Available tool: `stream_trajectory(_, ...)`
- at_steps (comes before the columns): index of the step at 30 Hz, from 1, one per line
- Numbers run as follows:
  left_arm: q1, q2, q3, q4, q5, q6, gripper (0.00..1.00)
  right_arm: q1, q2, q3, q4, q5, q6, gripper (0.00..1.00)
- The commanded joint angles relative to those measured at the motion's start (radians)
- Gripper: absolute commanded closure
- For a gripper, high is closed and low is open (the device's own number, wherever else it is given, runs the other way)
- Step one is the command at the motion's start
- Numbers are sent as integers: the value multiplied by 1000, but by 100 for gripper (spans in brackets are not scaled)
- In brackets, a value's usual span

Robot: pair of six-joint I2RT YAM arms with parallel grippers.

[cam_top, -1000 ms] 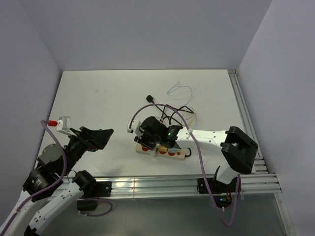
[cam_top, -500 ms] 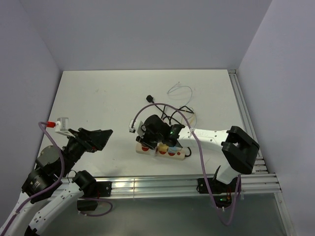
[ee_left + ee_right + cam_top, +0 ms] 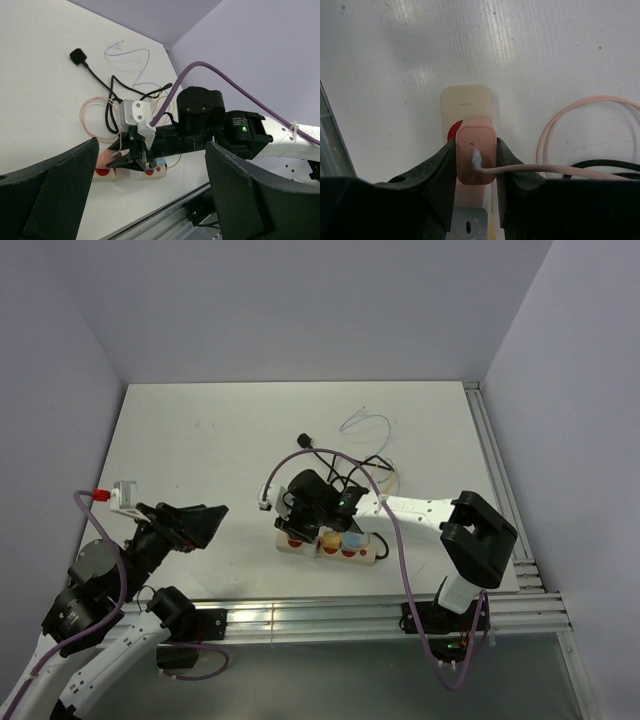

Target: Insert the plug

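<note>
A cream power strip (image 3: 330, 543) with red switches lies on the white table near the front middle; it also shows in the right wrist view (image 3: 468, 98) and in the left wrist view (image 3: 114, 172). My right gripper (image 3: 476, 161) is shut on a pink plug (image 3: 476, 155), its fingers (image 3: 442, 165) pressed on both sides, and holds it over the strip's end socket beside a red switch (image 3: 453, 133). A pink cable (image 3: 580, 117) runs from the plug. My left gripper (image 3: 205, 518) is open and empty, raised at the left, well away from the strip.
A black cable with a black plug (image 3: 303, 442) and a thin white wire (image 3: 365, 423) lie behind the strip. A metal rail (image 3: 350, 615) runs along the front table edge. Purple walls stand left, back and right.
My right gripper with the pink plug has shifted slightly left over the power strip. My left gripper has hardly moved.
</note>
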Motion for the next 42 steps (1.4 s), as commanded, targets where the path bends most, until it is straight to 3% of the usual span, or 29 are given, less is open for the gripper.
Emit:
stream_trajectory(1,1,24,28,25,22,21,7,11,135,-64,-299,53,-19,100)
stream_trajectory(9,1,12,40,1,18,17,7,79,185,-80,-346,63,-9,100)
stream_trajectory(16,1,32,63,-7,10,22,7,79,121,-98,-311,66,17,100)
stream_trajectory(19,1,40,63,-4,10,21,7,77,99,-67,-305,136,42,89)
stream_trajectory(21,1,43,60,4,10,14,7,73,61,-54,-291,159,45,74)
stream_trajectory(22,1,47,59,7,10,14,7,68,44,-49,-271,176,45,61)
stream_trajectory(24,1,50,56,14,11,11,7,57,-21,-34,-239,193,54,53)
stream_trajectory(25,1,53,56,14,8,11,7,51,-48,-32,-198,204,57,40)
stream_trajectory(27,1,60,54,16,8,10,7,34,-121,-14,-164,193,66,29)
stream_trajectory(28,-1,63,56,18,8,8,7,27,-141,-3,-145,167,66,4)
stream_trajectory(29,1,67,54,19,8,8,7,20,-160,11,-138,147,69,0)
stream_trajectory(36,1,76,39,31,15,-9,7,2,-244,164,-162,-75,88,0)
stream_trajectory(42,1,115,7,74,86,42,11,2,-301,168,-228,7,233,0)
